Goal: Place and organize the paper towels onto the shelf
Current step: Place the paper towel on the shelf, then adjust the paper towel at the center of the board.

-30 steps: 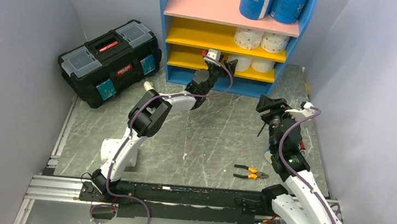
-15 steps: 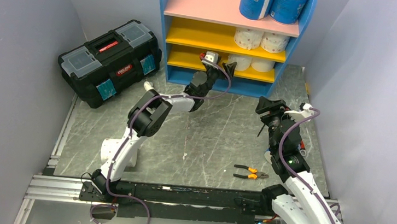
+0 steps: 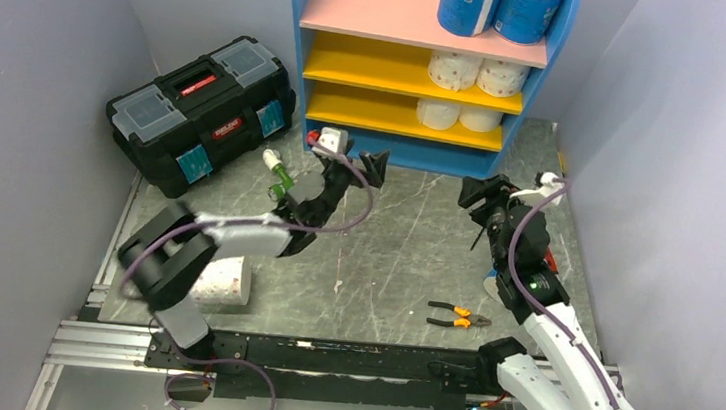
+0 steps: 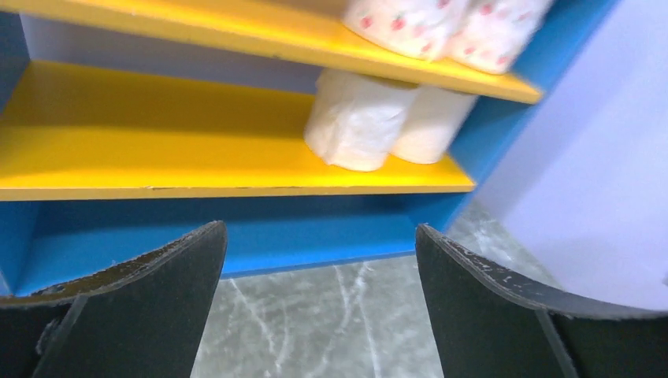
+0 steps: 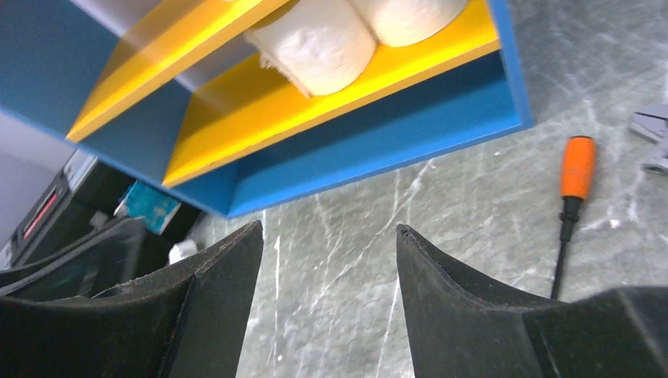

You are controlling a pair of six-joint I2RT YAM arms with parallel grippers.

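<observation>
On the shelf (image 3: 399, 153), six paper towels sit toward the right: two blue-wrapped rolls (image 3: 499, 5) on the pink board, two dotted rolls (image 3: 477, 73) beneath, and two plain white rolls (image 3: 458, 117) lowest. One loose dotted roll (image 3: 221, 282) rests on the surface (image 3: 384, 257), just beside the left arm's base. The left gripper (image 4: 319, 232) and right gripper (image 5: 328, 230) are both empty, jaws spread wide. The loose roll looks light and squashy, stiff only at its core, so a gentle pinch across its middle suits it. It sits close against the arm, an awkward reach. The boards' left halves offer room, and the toolbox (image 3: 202, 109) and pliers (image 3: 457, 318) lie well apart from it.
</observation>
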